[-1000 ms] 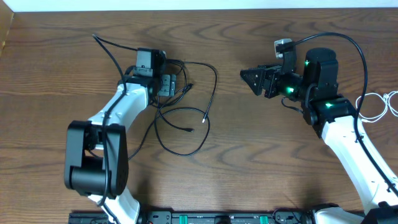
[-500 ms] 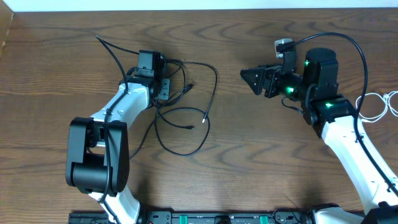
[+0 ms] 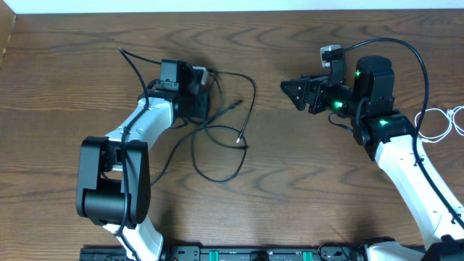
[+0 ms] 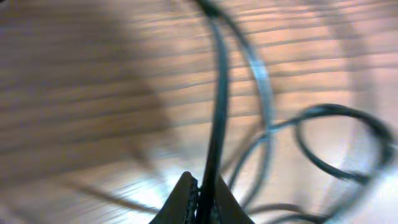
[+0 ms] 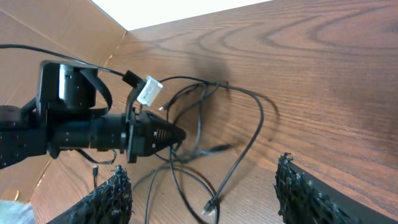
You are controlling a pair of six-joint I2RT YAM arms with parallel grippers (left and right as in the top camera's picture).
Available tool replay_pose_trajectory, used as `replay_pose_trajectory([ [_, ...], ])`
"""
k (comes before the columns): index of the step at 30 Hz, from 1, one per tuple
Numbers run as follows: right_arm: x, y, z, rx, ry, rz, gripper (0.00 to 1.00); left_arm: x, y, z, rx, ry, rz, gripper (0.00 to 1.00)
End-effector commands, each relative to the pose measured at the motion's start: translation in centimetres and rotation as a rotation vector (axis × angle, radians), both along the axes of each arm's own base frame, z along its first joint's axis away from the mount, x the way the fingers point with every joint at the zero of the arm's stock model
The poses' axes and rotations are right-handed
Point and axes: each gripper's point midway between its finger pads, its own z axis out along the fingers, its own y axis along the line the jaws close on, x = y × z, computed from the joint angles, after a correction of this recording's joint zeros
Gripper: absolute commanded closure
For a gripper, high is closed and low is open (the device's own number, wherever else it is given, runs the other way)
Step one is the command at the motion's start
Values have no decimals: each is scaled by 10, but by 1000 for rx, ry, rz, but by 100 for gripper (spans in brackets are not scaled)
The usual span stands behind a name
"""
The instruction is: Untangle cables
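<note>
left gripper fingers pinched tight on one black strand, which runs straight up out of the tips; that view is blurred. right gripper fingers spread wide, nothing between them, hovering well apart from the tangle. black cables lie in loose overlapping loops on the left half of the table, just beside the left gripper; thin, glossy, one tail trailing toward the left arm. white cable coils at the right edge, beside the right arm. a small plug end shows inside the loops. table is dark brown woodgrain, with a cardboard wall at its left side.
</note>
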Motion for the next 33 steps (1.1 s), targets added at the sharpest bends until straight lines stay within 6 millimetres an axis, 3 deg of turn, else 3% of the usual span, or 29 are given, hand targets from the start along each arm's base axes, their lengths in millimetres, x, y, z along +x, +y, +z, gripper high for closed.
replay_pose_trajectory([
  [1, -1, 2, 1, 3, 6, 3, 30, -24, -55, 51, -482, 31, -210, 92],
  [3, -2, 2, 0, 2, 10, 3, 30, -22, -59, 78, -637, 19, -243, 93],
  [6, -2, 2, 0, 1, 13, 3, 30, -11, -49, 129, -866, 19, -264, 93],
  [15, -2, 2, 0, 1, 13, 3, 31, 10, -31, 195, -1052, 127, -154, 92],
  [17, -2, 2, 0, 1, 13, 3, 31, 10, -30, 234, -1131, 126, -131, 93],
  [22, -2, 2, 0, 1, 13, 3, 31, 8, -18, 287, -1251, -52, -130, 93],
  [25, -2, 2, -1, 1, 17, 3, 32, 10, -6, 288, -1230, -121, -136, 92],
  [33, -4, 2, -4, -2, 33, 3, 31, -2, 22, 264, -1009, -276, -289, 93],
])
